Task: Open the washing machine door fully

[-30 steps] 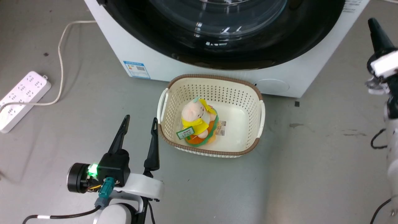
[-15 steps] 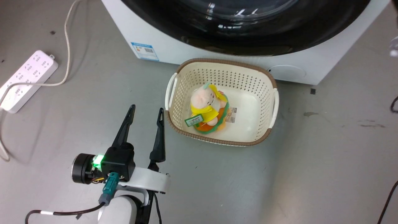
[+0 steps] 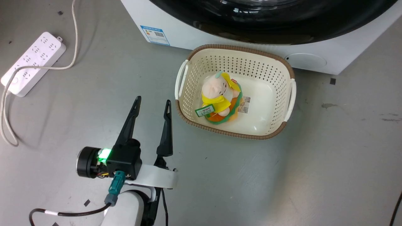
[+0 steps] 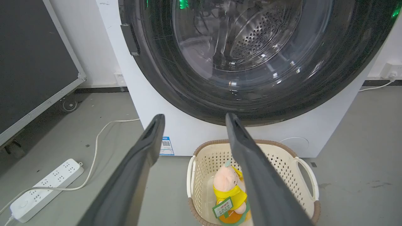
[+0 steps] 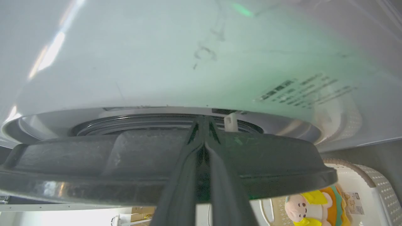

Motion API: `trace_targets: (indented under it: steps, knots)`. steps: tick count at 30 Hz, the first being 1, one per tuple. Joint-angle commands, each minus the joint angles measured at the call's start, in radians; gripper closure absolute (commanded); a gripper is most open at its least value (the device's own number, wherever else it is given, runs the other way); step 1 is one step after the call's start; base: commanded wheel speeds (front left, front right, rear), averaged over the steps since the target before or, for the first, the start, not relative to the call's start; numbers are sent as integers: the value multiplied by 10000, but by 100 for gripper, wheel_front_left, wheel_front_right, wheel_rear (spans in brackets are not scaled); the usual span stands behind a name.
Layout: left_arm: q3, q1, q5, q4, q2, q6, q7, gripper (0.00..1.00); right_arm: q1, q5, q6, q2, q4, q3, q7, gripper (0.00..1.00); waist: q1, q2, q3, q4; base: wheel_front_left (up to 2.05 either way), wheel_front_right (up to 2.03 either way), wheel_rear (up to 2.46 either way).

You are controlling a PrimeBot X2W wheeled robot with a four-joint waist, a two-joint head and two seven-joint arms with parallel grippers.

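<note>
- The blue label sticker (image 3: pixel 156 33) low on the washing machine (image 3: pixel 194 34) carries a printed code; its writing is too small to read.
- The plush toy (image 3: pixel 216 94) in the cream basket (image 3: pixel 282 66) wears a green tag (image 3: pixel 204 110), also unreadable.
- The washing machine door (image 4: pixel 176 84) is a glossy black ring around clear bulging glass, on the washer's front just behind the basket.
- Left gripper (image 3: pixel 153 100) hovers over the floor beside the basket, fingers spread apart.
- Right gripper (image 5: pixel 204 125) has its fingers pressed together, tips at the door's rim, where a narrow gap shows.
</note>
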Motion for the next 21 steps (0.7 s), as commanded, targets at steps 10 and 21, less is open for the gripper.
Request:
trace_targets:
  steps: [10, 21]
  knots:
    - [-250, -346, -92, -21, 14, 159, -288, 0, -793, 1102, 12, -271, 1260, -458, 1552, 100, -1, 0, 162, 224, 0, 0, 0]
    - [-265, -149, -95, 195, 14, 153, -419, 0, 229, 1620, 12, -27, 1911, -606, 2653, 100, -1, 0, -869, 134, 0, 0, 0]
